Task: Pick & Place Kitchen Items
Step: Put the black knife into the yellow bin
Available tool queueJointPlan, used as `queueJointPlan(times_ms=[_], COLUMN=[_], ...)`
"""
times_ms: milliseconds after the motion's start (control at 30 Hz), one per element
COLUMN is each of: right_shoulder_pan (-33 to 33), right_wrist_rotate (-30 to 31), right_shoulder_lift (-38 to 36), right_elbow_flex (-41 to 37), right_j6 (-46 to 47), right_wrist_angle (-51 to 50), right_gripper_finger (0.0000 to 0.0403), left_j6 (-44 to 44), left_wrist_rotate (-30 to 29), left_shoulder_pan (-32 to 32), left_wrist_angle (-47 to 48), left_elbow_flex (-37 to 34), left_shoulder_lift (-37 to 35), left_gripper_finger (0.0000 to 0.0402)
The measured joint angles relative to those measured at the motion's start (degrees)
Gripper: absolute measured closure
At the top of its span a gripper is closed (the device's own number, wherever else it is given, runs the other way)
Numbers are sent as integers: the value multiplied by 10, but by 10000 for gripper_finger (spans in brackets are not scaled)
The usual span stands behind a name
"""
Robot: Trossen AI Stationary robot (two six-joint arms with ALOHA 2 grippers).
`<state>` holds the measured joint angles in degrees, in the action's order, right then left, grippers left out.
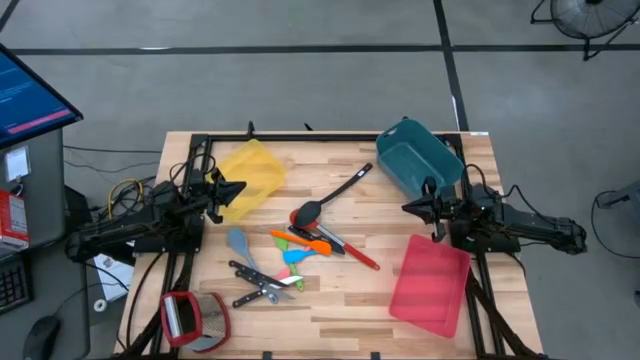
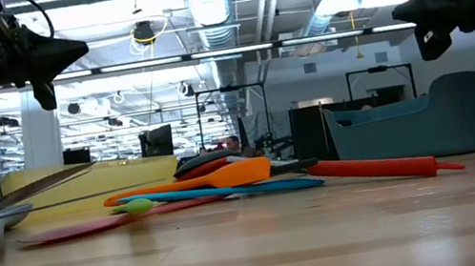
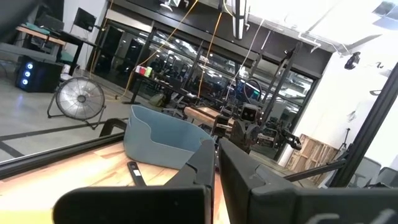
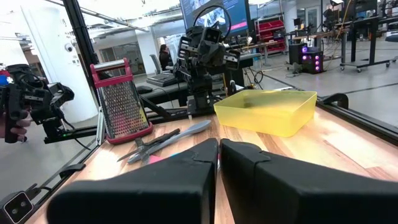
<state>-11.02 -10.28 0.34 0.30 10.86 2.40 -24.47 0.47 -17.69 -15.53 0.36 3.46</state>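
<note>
Left gripper (image 1: 240, 188) clenched on nothing, raised beside the yellow bin (image 1: 252, 176); right gripper (image 1: 408, 207) likewise clenched and empty, between the teal bin (image 1: 418, 158) and the red bin (image 1: 430, 283). Kitchen items (image 1: 300, 245) lie in a loose pile on the table (image 1: 340, 310) between both grippers, below their height, nothing blocking either side. Red-framed grater (image 1: 190, 318) sits on the near side of the left gripper, beside its arm.

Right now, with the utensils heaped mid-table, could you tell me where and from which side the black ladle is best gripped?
Probably the ladle is best taken on its black handle near the far tip. That end lies flat and alone on bare wood, pointing toward the teal bin; the bowl end touches the utensil pile. Coming straight down, fingers across the slim handle, seems best. The right gripper is closer.
</note>
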Motion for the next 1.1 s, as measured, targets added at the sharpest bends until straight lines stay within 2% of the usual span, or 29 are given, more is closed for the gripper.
queueJointPlan(times_ms=[133,400,567,733,933,1100], right_shoulder_pan=[0,0,1,1,0,0], right_wrist_rotate=[0,0,-2,-1,12,30], right_shoulder_lift=[0,0,0,0,0,0], right_elbow_flex=[0,0,0,0,0,0], right_j6=[-35,-27,121,272,312,323], right_wrist_angle=[0,0,20,91,168,193], right_gripper_finger=[385,386,387,386,387,386], left_j6=[0,0,0,0,-1,-17], left_wrist_rotate=[0,0,0,0,0,0], left_shoulder_pan=[0,0,0,0,0,0], left_wrist_angle=[-5,-32,-48,-49,-53,-62], left_elbow_flex=[0,0,0,0,0,0], left_shoulder_lift=[0,0,0,0,0,0], left_gripper_finger=[399,399,399,399,399,399])
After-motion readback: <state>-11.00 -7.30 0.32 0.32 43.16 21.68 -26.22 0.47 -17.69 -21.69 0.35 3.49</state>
